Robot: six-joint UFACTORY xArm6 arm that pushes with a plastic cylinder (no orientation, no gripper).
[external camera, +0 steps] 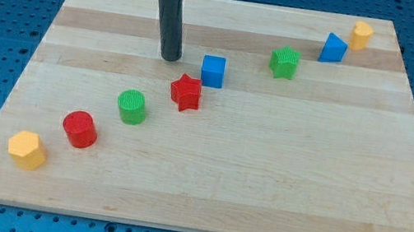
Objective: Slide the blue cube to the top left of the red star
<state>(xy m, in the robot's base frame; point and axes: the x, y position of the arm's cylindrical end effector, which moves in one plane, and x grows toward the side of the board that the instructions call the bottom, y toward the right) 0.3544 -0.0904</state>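
The blue cube (pixel 212 71) sits on the wooden board near the middle, just up and to the right of the red star (pixel 186 93), almost touching it. My tip (pixel 170 58) rests on the board to the left of the blue cube, a short gap away, and up and to the left of the red star. The dark rod rises from the tip to the view's top.
A green cylinder (pixel 132 107), a red cylinder (pixel 80 129) and a yellow block (pixel 27 149) run down to the left. A green block (pixel 284 62), a blue triangular block (pixel 333 48) and a yellow block (pixel 360 35) run up to the right.
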